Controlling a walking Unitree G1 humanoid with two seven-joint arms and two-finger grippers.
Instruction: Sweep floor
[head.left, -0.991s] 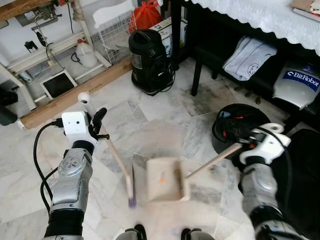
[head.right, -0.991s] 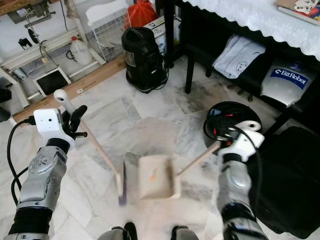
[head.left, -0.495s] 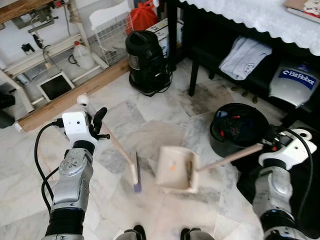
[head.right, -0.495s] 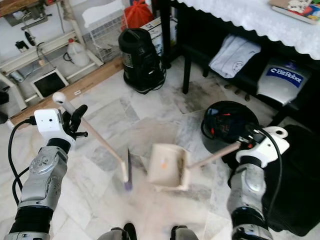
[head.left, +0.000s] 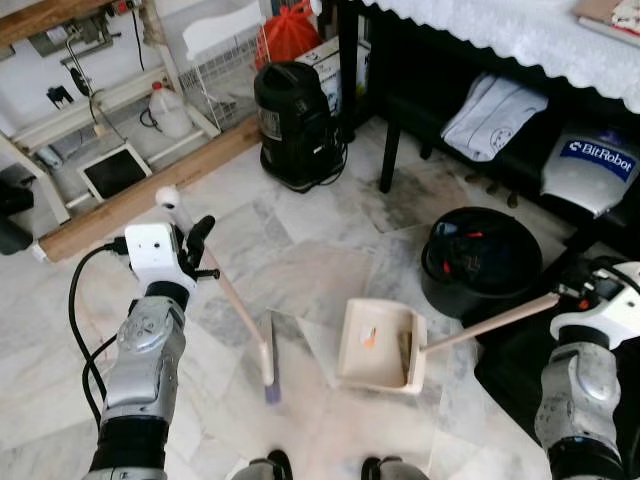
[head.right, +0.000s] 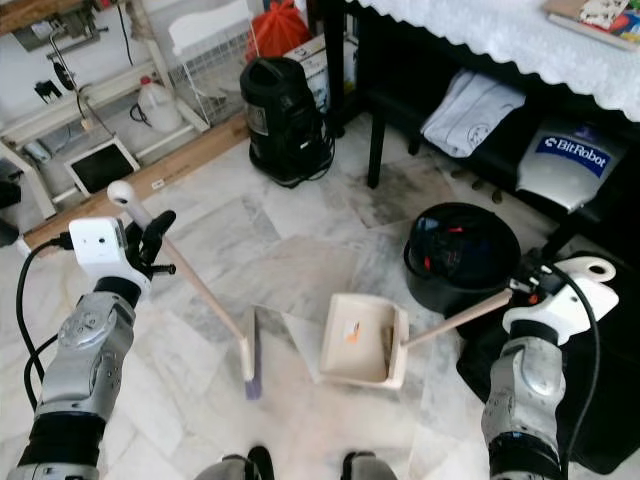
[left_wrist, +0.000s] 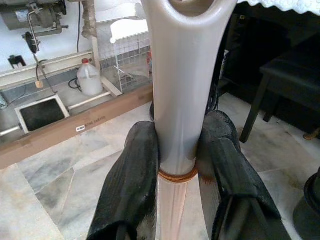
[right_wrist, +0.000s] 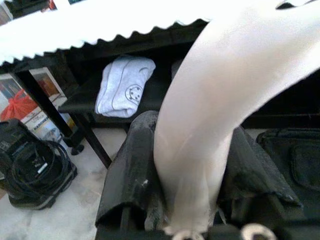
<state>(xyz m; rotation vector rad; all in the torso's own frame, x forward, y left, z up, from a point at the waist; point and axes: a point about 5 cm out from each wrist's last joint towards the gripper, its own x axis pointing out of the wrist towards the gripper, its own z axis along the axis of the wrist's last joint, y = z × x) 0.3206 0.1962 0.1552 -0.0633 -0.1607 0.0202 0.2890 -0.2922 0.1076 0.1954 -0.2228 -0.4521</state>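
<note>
Dustpan now swung rightward across the marble floor, away from the broom, left wrist view, left tool clamped on broom handle, right wrist view, right tool clamped on dustpan handle.

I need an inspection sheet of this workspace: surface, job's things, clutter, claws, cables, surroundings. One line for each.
Surface: marble floor, pale tiles, a dark stain near the table leg.
Job's things: broom, head on the floor; dustpan beside it, apart, an orange sticker inside.
Clutter: black bin next to the dustpan; vacuum; jug.
Claws: left claw shut on the broom handle; right claw shut on the dustpan handle.
Cables: black cable looping along the left arm; cord wound on the vacuum.
Surroundings: table with white cloth; folded shirt beneath it; wooden plank.
</note>
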